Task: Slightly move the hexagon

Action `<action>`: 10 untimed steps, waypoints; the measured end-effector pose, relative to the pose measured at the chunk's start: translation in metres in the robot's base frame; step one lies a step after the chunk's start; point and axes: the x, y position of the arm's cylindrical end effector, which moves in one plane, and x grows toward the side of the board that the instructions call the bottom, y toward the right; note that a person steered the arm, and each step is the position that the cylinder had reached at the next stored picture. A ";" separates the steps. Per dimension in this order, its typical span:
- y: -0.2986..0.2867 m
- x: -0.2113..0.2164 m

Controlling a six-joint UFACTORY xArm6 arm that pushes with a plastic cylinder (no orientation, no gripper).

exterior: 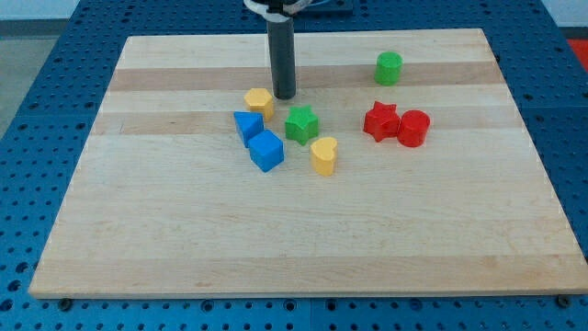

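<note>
My tip (284,96) is down on the wooden worktop (303,239), planted just to the view's right of the yellow hexagon (259,100), close enough that I can't tell whether they're touching or a sliver apart. There's no hand on this rig, only the rod, so nothing to be apart or together. The hexagon sits at the top-left of the central cluster, and that placement makes sense: coming at it from its right side, a short shove should slide it toward the view's left, where the board is bare.

Look what's crowded below it! The blue triangular block (247,124) is just beneath, the blue cube (266,151) lower again, and the green star (301,124) sits below my tip. The yellow heart (323,155) is further down. Off to the view's right, the red star (380,121) and red cylinder (414,128) are side by side, seemingly touching, and the green cylinder (389,68) stands alone near the top.

A downward push would likely jam the hexagon into the blue triangle, so only a small nudge is called for.
</note>
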 end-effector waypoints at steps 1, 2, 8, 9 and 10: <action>-0.005 -0.009; -0.026 -0.008; -0.069 0.019; -0.069 0.019; -0.069 0.019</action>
